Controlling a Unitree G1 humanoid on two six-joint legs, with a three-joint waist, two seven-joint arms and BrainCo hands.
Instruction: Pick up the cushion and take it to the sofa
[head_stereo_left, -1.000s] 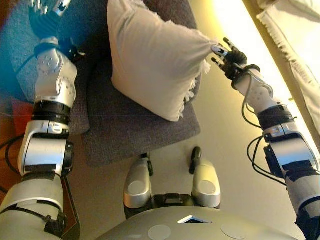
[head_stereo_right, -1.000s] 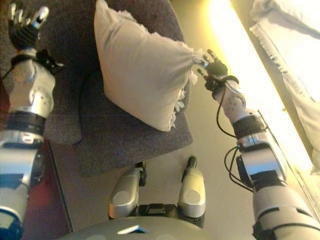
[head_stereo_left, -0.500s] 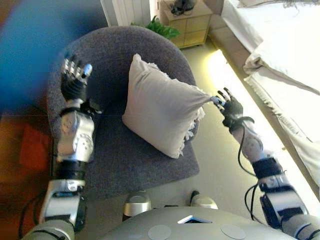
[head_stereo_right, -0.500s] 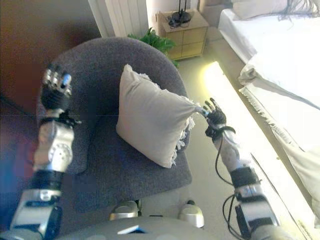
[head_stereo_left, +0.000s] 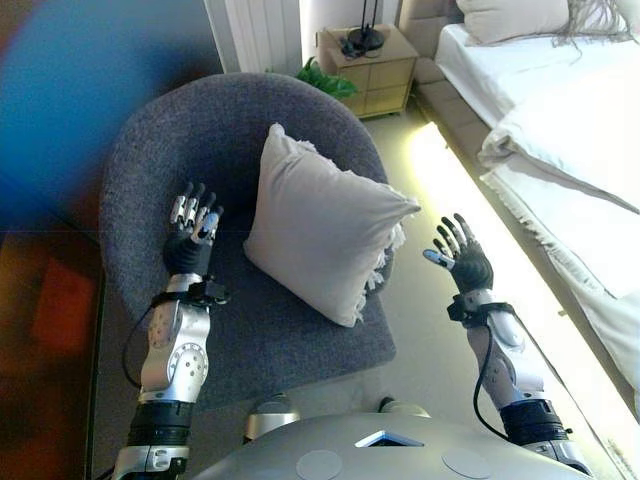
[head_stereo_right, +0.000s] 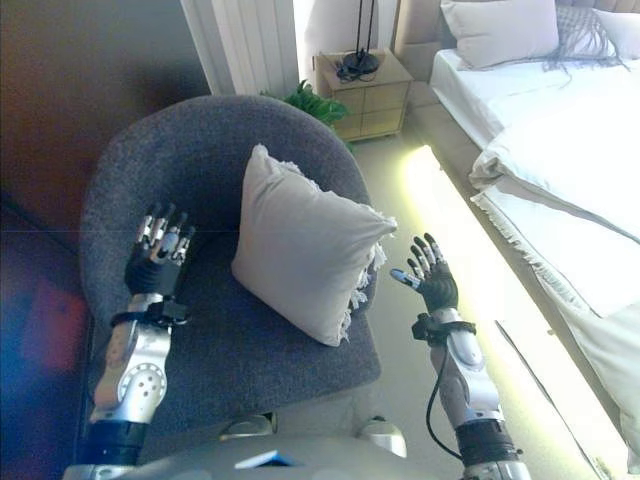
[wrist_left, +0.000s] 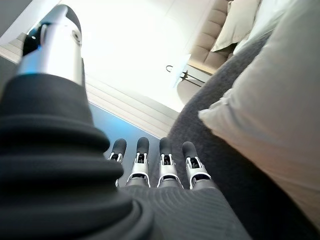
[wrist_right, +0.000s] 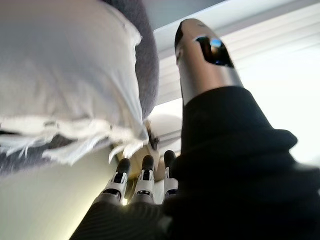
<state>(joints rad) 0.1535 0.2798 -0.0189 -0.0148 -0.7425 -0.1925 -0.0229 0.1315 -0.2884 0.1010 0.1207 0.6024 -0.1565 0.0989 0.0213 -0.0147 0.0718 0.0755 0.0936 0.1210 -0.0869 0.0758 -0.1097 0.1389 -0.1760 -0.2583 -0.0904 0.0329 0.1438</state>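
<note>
Both hands open: left hand (head_stereo_left: 190, 240) and right hand (head_stereo_left: 462, 262) flank the square beige fabric cushion (head_stereo_left: 318, 232), propped between them on the grey armchair (head_stereo_left: 150, 150), neither touching.

I see the cushion (head_stereo_left: 325, 235) standing on the armchair (head_stereo_left: 150, 160) seat, leaning on its back. My left hand (head_stereo_left: 190, 235) is over the seat left of it, my right hand (head_stereo_left: 462, 258) right of the chair. Behind stand a nightstand (head_stereo_left: 378, 62) and plant (head_stereo_left: 322, 78); the bed (head_stereo_left: 560, 130) lies far right.

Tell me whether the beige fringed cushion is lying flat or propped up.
Propped up: the beige fringed cushion stands on edge on the grey round armchair's seat, leaning toward its backrest.
</note>
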